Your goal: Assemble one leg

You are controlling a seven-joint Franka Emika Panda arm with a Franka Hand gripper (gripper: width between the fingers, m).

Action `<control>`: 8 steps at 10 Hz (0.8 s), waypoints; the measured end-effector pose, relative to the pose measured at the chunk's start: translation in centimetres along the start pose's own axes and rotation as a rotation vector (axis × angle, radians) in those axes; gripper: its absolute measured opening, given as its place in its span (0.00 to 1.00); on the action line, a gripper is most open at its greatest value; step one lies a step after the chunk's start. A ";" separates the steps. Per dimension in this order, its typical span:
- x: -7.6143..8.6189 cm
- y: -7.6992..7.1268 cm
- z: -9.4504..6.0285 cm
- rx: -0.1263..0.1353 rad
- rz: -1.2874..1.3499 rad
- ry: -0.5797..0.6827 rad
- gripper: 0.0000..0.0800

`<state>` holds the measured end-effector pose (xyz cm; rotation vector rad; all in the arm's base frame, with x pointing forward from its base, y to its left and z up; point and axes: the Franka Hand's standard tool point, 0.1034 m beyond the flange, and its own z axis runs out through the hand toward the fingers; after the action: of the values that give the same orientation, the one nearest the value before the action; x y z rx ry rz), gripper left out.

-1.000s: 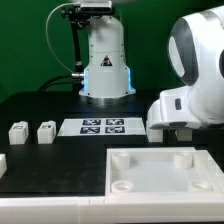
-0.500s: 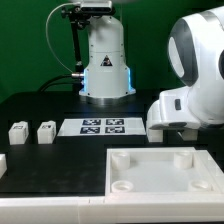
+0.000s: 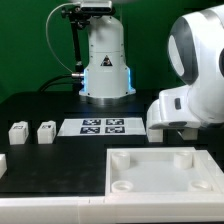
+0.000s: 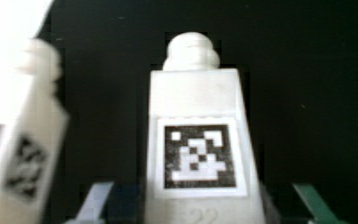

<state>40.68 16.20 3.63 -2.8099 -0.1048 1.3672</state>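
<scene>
Leg (image 4: 197,120) between the closed fingers, gripped

On my wrist feed the leg fills the middle of the picture. It is a white plastic block with flat sides, a rounded stub at its far end and a square black-and-white marker on the face turned to the camera. The feed is soft, but I can make out the marker's pattern. From this angle I also can't tell whether the leg lies flat or stands.

The gripper (image 4: 202,205) is closed on the leg. Dark fingers (image 4: 101,200) show on either side of the leg's near end. The pincer straddles the leg and has hold of it.

Just beside it is a second leg (image 4: 25,130) with the same white body and stub. Part of its marker shows, and the picture's edge cuts it off. A dark gap separates the two legs, and one finger sits in that gap.

On the exterior feed the arm's (image 3: 190,80) bulky white links fill the exterior view's right, and the gripper shows under them, at these two legs. A third leg (image 3: 18,131) and a fourth leg (image 3: 46,131) stand near each other on the black table (image 3: 30,108) at the exterior view's left. The marker board (image 3: 103,126) lies between them and the arm. The flat white panel (image 3: 160,170) with round corner sockets lies nearer the camera.
</scene>
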 end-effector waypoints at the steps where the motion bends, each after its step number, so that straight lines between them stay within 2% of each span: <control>1: -0.8 0.8 -3.5 0.009 -0.014 0.034 0.36; 2: -1.7 1.3 -5.5 0.013 -0.017 0.073 0.36; 3: -3.6 1.5 -6.9 0.004 -0.009 0.061 0.37; 4: -4.6 0.8 -7.4 -0.023 0.008 0.076 0.37; 5: -3.8 0.2 -7.6 -0.024 -0.013 0.156 0.37; 6: -3.2 0.2 -8.0 -0.013 -0.009 0.287 0.37; 7: -3.3 0.5 -8.3 -0.014 -0.031 0.389 0.37; 8: -2.5 1.5 -10.0 -0.019 -0.081 0.460 0.37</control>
<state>47.06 14.67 11.67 -3.0100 -0.2196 0.6800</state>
